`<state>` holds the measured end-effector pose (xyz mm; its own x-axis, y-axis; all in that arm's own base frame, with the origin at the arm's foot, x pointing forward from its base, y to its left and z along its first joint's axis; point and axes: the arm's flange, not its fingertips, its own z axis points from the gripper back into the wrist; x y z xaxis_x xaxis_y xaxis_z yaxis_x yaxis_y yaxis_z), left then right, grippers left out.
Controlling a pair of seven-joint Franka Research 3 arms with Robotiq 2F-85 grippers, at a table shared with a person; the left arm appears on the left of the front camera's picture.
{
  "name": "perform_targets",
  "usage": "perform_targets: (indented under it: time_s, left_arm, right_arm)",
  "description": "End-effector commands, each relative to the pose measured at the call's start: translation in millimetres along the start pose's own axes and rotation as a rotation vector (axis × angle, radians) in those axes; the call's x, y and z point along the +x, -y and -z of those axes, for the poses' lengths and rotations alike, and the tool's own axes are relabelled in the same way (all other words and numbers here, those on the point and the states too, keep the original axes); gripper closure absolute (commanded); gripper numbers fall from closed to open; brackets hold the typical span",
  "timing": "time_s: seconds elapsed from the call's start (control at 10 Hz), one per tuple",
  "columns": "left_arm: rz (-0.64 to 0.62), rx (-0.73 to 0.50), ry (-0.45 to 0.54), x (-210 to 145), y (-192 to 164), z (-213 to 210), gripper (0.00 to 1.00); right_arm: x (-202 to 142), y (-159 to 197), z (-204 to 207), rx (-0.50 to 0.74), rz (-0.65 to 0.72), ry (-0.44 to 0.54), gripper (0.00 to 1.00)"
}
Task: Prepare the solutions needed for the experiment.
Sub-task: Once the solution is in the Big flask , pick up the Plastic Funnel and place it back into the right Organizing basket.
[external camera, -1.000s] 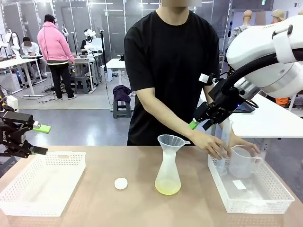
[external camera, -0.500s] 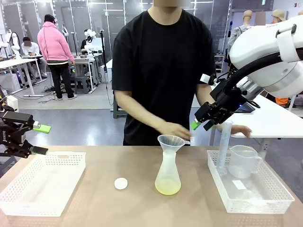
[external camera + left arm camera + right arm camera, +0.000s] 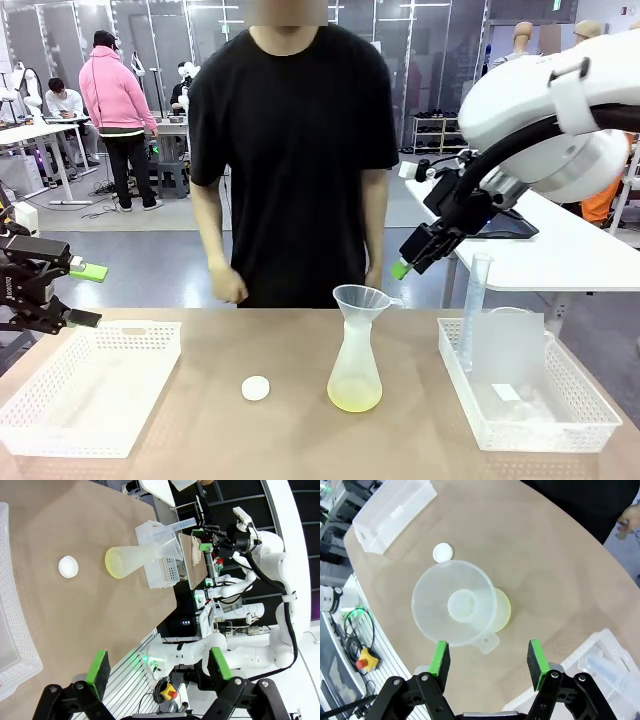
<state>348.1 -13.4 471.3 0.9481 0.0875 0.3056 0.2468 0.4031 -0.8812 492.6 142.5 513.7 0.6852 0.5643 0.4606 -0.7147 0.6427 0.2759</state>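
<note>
A frosted conical flask (image 3: 355, 365) stands mid-table with a clear funnel (image 3: 362, 298) in its neck. A shallow pale yellow layer of solution (image 3: 355, 402) lies at its bottom. Slightly above and to the right of the funnel hangs my right gripper (image 3: 407, 262), open and empty. Its wrist view looks straight down on the funnel (image 3: 455, 605), with the yellow solution (image 3: 503, 611) showing beside it, between the fingers of the right gripper (image 3: 489, 660). My left gripper (image 3: 88, 295) is open and empty above the left basket, far from the flask (image 3: 132, 560).
A white cap (image 3: 256, 388) lies left of the flask. An empty white basket (image 3: 60, 425) sits at the left. The right basket (image 3: 560, 425) holds a beaker (image 3: 510, 345) and a graduated cylinder (image 3: 475, 300). The person stands behind the table, hand (image 3: 228, 285) lowered.
The person let go of the beaker and cylinder in the right basket, drew both hands back and stepped left. My right gripper drifted slightly left. The left arm stayed still.
</note>
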Motion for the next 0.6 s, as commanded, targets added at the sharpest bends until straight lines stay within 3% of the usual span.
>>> perform_targets:
  time_s: [0.0,0.5]
  left_arm:
    - [-0.003,-0.025,0.008,2,3,1,0.00]
    - [-0.003,-0.025,0.008,2,3,1,0.00]
  right_arm:
    - [19,10,10,0.009,-0.030,-0.055,0.22]
    - [34,25,46,0.053,-0.028,-0.124,0.22]
